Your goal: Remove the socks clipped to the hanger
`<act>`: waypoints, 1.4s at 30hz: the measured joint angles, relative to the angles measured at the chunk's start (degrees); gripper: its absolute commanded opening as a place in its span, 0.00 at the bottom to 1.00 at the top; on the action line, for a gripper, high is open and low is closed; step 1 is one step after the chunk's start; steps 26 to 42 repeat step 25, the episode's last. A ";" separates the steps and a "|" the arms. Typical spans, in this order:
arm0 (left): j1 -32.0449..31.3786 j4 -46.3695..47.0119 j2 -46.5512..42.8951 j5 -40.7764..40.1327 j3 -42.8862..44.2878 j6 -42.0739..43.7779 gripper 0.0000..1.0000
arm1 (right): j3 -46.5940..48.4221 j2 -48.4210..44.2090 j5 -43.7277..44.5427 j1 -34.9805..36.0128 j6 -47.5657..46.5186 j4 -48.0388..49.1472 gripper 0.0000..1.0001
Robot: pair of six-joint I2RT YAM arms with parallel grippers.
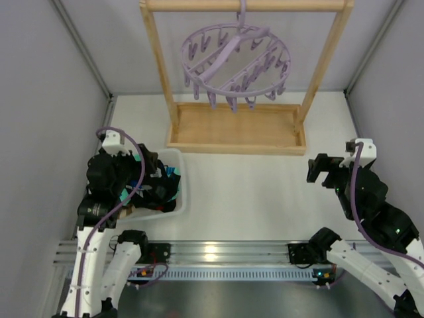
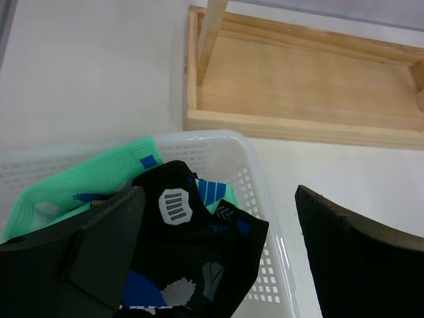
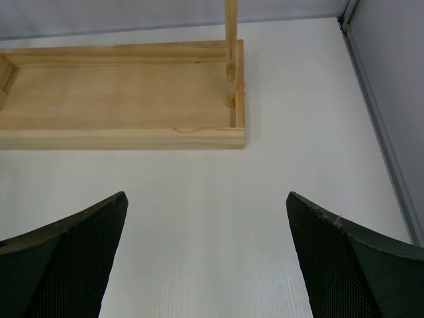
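hanger [image 1: 235, 63] bare; socks [image 2: 192, 245] in basket [image 2: 264, 199]. left hand [image 2: 218, 193], right hand [image 3: 205, 199] both spread, empty. risk: left hand well above basket, finger could snag sock if lowered.

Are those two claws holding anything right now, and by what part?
Nothing is held: the left gripper is open above the socks in the basket, the right gripper open above the table.

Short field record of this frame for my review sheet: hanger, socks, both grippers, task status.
hanger: lilac ring hanging from wooden rack, no socks seen on it
socks: mint-green and black ones piled in white basket
left gripper: open, empty, over the basket
right gripper: open, empty, above bare table
status: removal looks done
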 measured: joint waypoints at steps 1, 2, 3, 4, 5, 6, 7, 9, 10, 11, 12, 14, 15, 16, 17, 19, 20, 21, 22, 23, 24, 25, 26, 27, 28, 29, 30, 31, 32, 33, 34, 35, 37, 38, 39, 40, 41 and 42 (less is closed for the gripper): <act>0.00 0.04 -1.05 0.79 -0.79 -0.02 0.98 | 0.00 -0.20 0.00 0.00 -0.02 -0.33 0.99; 0.00 0.04 -2.21 1.27 -1.55 -0.02 0.98 | 0.00 -0.37 0.00 0.00 -0.04 -0.55 1.00; 0.00 0.02 -3.06 1.42 -2.08 -0.04 0.98 | 0.00 -0.46 0.00 0.00 -0.07 -0.81 1.00; -0.04 0.07 -4.02 1.44 -2.75 -0.07 0.98 | 0.00 -0.55 0.00 0.00 -0.11 -0.98 1.00; -0.13 0.09 -5.16 1.38 -3.26 -0.04 0.98 | 0.00 -0.63 -0.02 0.00 -0.11 -1.22 0.99; -0.33 0.13 -6.16 1.20 -3.74 -0.04 0.98 | 0.00 -0.70 -0.02 0.00 -0.13 -1.40 0.99; -0.52 0.13 -6.95 1.03 -4.04 -0.04 0.98 | 0.00 -0.76 -0.04 0.00 -0.13 -1.44 0.99; -0.85 0.20 -7.93 0.74 -4.50 -0.07 0.98 | 0.00 -0.79 -0.04 0.00 -0.15 -1.60 1.00; -0.96 0.20 -8.04 0.68 -4.68 -0.07 0.98 | 0.00 -0.79 -0.04 0.00 -0.15 -1.66 0.99; -0.98 0.20 -8.04 0.52 -4.79 -0.09 0.98 | 0.00 -0.79 -0.04 0.00 -0.17 -1.68 0.99; -0.98 0.20 -8.02 0.39 -4.90 -0.13 0.98 | 0.00 -0.79 -0.04 0.00 -0.20 -1.68 1.00; -1.05 0.20 -8.02 -0.15 -5.05 -0.22 0.98 | 0.00 -0.79 -0.07 0.00 -0.42 -1.70 0.99; -1.16 0.20 -8.02 -0.52 -5.05 -0.22 0.98 | 0.00 -0.79 -0.04 0.00 -0.48 -1.70 0.99; -1.29 0.20 -8.04 -0.70 -5.07 -0.24 0.98 | 0.00 -0.79 -0.04 0.00 -0.55 -1.73 0.99; -1.42 0.22 -8.07 -0.83 -5.11 -0.24 0.98 | 0.00 -0.79 -0.04 0.00 -0.57 -1.75 1.00; -1.53 0.20 -8.26 -1.05 -5.38 -0.24 0.98 | 0.00 -0.79 -0.04 0.00 -0.59 -1.84 0.99; -1.55 0.20 -8.35 -1.11 -5.49 -0.22 0.98 | 0.00 -0.79 -0.04 0.00 -0.57 -1.84 0.99; -1.57 0.22 -8.57 -1.27 -5.62 -0.24 0.98 | 0.00 -0.79 -0.04 0.00 -0.59 -1.84 0.99; -1.64 0.17 -8.74 -1.44 -5.70 -0.24 0.98 | 0.00 -0.79 -0.04 0.00 -0.57 -1.84 0.99; -1.66 0.20 -8.92 -1.51 -5.73 -0.24 0.98 | 0.00 -0.79 -0.04 0.00 -0.57 -1.84 0.99; -1.68 0.20 -8.98 -1.68 -5.75 -0.24 0.98 | 0.00 -0.79 -0.04 0.00 -0.59 -1.84 0.99; -1.70 0.20 -9.05 -1.70 -5.75 -0.24 0.98 | 0.00 -0.79 -0.04 0.00 -0.57 -1.86 1.00; -1.70 0.20 -9.05 -1.70 -5.75 -0.24 0.98 | 0.00 -0.79 -0.04 0.00 -0.57 -1.86 1.00; -1.70 0.20 -9.05 -1.70 -5.75 -0.24 0.98 | 0.00 -0.79 -0.04 0.00 -0.57 -1.86 1.00; -1.70 0.20 -9.05 -1.70 -5.75 -0.24 0.98 | 0.00 -0.79 -0.04 0.00 -0.57 -1.86 1.00; -1.70 0.20 -9.05 -1.70 -5.75 -0.24 0.98 | 0.00 -0.79 -0.04 0.00 -0.57 -1.86 1.00; -1.70 0.20 -9.05 -1.70 -5.75 -0.24 0.98 | 0.00 -0.79 -0.04 0.00 -0.57 -1.86 1.00; -1.70 0.20 -9.05 -1.70 -5.75 -0.24 0.98 | 0.00 -0.79 -0.04 0.00 -0.57 -1.86 1.00; -1.70 0.20 -9.05 -1.70 -5.75 -0.24 0.98 | 0.00 -0.79 -0.04 0.00 -0.57 -1.86 1.00; -1.70 0.20 -9.05 -1.70 -5.75 -0.24 0.98 | 0.00 -0.79 -0.04 0.00 -0.57 -1.86 1.00; -1.70 0.20 -9.05 -1.70 -5.75 -0.24 0.98 | 0.00 -0.79 -0.04 0.00 -0.57 -1.86 1.00; -1.70 0.20 -9.05 -1.70 -5.75 -0.24 0.98 | 0.00 -0.79 -0.04 0.00 -0.57 -1.86 1.00; -1.70 0.20 -9.05 -1.70 -5.75 -0.24 0.98 | 0.00 -0.79 -0.04 0.00 -0.57 -1.86 1.00; -1.70 0.20 -9.05 -1.70 -5.75 -0.24 0.98 | 0.00 -0.79 -0.04 0.00 -0.57 -1.86 1.00; -1.70 0.20 -9.05 -1.70 -5.75 -0.24 0.98 | 0.00 -0.79 -0.04 0.00 -0.57 -1.86 1.00; -1.70 0.20 -9.05 -1.70 -5.75 -0.24 0.98 | 0.00 -0.79 -0.04 0.00 -0.57 -1.86 1.00; -1.70 0.20 -9.05 -1.70 -5.75 -0.24 0.98 | 0.00 -0.79 -0.04 0.00 -0.57 -1.86 1.00; -1.70 0.20 -9.05 -1.70 -5.75 -0.24 0.98 | 0.00 -0.79 -0.04 0.00 -0.57 -1.86 1.00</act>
